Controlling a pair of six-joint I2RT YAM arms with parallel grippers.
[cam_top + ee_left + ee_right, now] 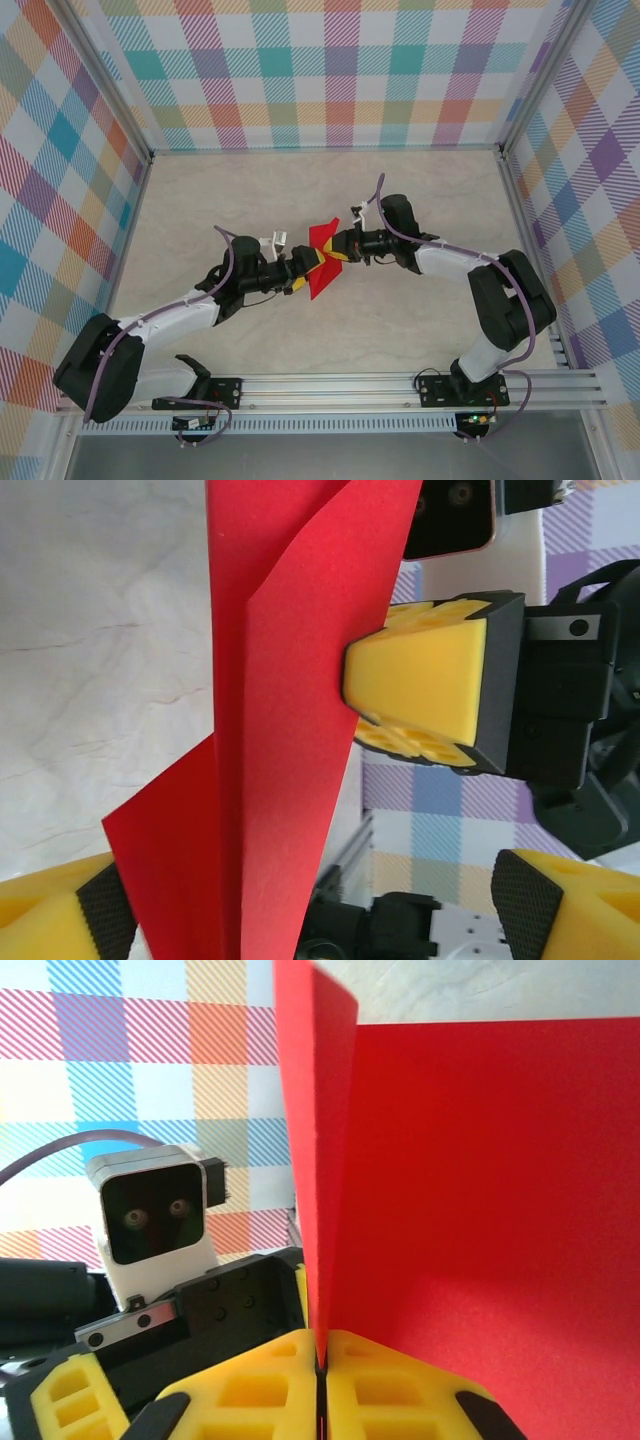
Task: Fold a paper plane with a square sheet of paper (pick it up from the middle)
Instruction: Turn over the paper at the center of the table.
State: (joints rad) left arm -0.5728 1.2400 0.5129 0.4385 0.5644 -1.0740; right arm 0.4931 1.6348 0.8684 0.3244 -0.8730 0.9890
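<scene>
Paper: the red sheet point(322, 262) hangs folded in the air over the table point(420, 190), between my two wrists.
Right gripper point(322, 1358): clamped on the sheet's edge.
Left gripper point(315, 900): spread wide, gripping nothing; the sheet stands between its pads, nearer one than the other.
Crease: runs straight away from my left palm.
Hidden: fold count and the cut-off corners; I cannot tell.

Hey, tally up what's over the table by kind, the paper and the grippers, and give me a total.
Paper: 1, the red paper sheet, partly folded and held up off the table.
Grippers: 2, the left gripper open around the sheet, the right gripper shut on its edge.
Total: 3
</scene>
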